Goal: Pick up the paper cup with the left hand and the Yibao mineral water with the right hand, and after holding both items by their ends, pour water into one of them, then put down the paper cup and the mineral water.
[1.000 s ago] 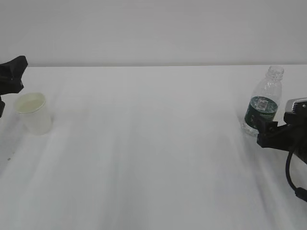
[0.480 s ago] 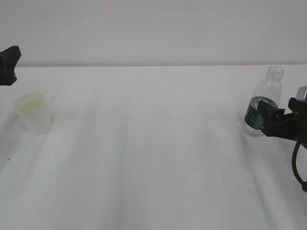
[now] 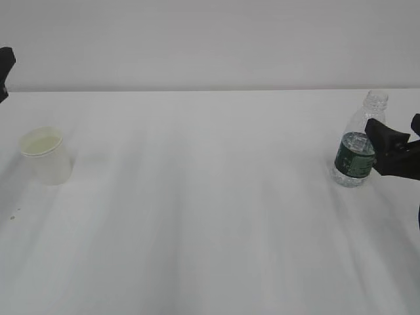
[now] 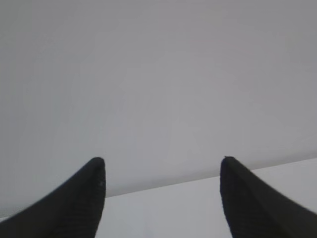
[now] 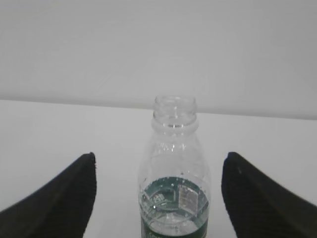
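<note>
Both hands are cropped: left hand (image 3: 5, 65), right hand (image 3: 396, 149).

a white table (image 3: 210, 216) meets a plain pale grey wall (image 3: 210, 39).

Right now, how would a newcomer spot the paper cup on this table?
Start with the white table and follow it to its far left side. The paper cup stands there upright and alone, nothing touching it. It is short, cream-white and opaque with a rolled rim, unlike the taller clear water bottle with a dark green label at the far right.
</note>
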Tool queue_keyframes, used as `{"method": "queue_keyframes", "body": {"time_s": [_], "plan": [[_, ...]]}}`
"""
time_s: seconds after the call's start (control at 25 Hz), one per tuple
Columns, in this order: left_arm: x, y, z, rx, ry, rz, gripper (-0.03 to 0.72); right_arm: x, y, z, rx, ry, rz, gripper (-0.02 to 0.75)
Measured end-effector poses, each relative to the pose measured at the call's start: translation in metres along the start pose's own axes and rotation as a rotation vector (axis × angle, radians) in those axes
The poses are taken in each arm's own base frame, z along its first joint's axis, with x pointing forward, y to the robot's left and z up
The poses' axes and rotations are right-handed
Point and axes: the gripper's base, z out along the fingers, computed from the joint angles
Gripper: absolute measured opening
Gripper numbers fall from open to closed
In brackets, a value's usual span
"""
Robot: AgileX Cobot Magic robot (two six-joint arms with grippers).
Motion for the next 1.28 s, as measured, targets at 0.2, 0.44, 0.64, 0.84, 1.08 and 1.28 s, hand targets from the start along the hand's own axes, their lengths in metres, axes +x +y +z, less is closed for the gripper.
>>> {"method": "queue_keyframes", "body": {"time_s": [0.2, 0.44, 0.64, 0.84, 1.08, 1.28], "plan": [[-0.015, 0.0, -0.007, -0.008, -0.009, 0.01, 0.519, -0.014, 0.0, -0.005, 0.003, -0.03, -0.007, 0.594], [-0.03, 0.0, -0.017, -0.019, -0.001, 0.022, 0.504, -0.028, 0.0, -0.013, 0.005, -0.025, -0.012, 0.592], [-0.043, 0.0, -0.026, -0.028, -0.011, 0.031, 0.501, -0.044, 0.0, -0.024, 0.01, -0.033, -0.019, 0.593], [-0.056, 0.001, -0.037, -0.039, -0.003, 0.04, 0.501, -0.057, 0.0, -0.035, 0.016, -0.03, -0.019, 0.593], [-0.071, 0.0, -0.053, -0.056, 0.005, 0.047, 0.499, -0.069, 0.001, -0.049, 0.011, -0.031, -0.034, 0.593], [-0.086, 0.0, -0.069, -0.071, -0.005, 0.01, 0.499, -0.081, 0.001, -0.058, 0.013, -0.013, -0.055, 0.592]]}}
